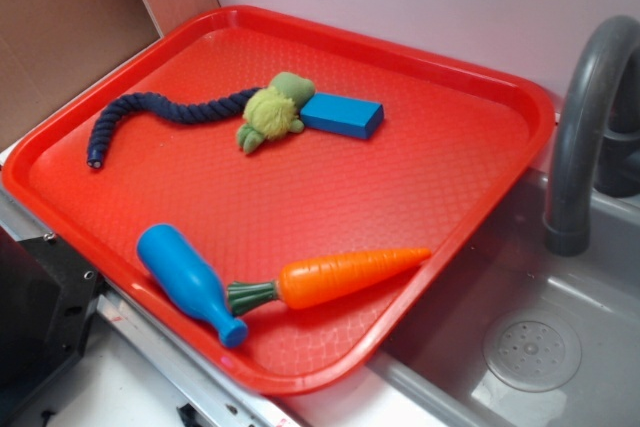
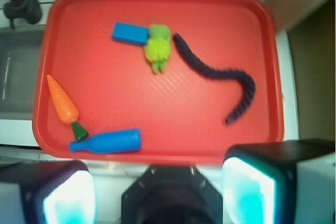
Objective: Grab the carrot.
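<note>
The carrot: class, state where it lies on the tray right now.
In the exterior view the carrot lies near the red tray's front edge, its tip toward the sink, its green stem touching or nearly touching the blue bottle's neck.

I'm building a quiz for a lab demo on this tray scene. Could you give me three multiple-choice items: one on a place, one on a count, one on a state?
1. Where does the carrot lie on the red tray?
A. At the tray's centre
B. Along the edge by the sink, its stem by the blue bottle's neck
C. Under the rope

2. How many blue things are on the tray?
A. One
B. Two
C. Four

3. How is the gripper?
A. Shut on the carrot
B. Open, holding nothing
C. Shut on the bottle

Answers: 1 B, the stem meets the blue bottle. 2 B, bottle and blue block. 3 B, the wrist view shows the fingers apart above the tray.
</note>
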`<control>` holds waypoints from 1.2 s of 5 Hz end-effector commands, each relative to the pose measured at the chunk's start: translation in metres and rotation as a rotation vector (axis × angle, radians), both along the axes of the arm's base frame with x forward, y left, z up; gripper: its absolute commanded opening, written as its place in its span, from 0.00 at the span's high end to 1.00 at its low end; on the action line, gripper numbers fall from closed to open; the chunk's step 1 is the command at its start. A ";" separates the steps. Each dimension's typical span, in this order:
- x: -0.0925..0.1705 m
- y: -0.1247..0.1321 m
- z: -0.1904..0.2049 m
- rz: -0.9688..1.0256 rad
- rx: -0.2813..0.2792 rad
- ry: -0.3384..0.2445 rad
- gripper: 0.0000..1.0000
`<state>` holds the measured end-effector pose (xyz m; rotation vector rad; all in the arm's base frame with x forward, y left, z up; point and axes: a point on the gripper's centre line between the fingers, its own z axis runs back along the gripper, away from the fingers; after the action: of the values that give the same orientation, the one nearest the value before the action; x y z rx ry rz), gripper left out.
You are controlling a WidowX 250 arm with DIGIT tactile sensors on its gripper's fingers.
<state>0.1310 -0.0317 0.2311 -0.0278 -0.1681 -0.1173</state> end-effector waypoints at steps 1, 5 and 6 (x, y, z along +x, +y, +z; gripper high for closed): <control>0.013 -0.057 -0.028 -0.265 -0.016 -0.059 0.00; 0.043 -0.120 -0.146 -0.324 0.082 0.072 0.00; 0.044 -0.124 -0.165 -0.357 0.122 0.111 0.00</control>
<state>0.1752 -0.1501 0.0578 0.0773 -0.0065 -0.4825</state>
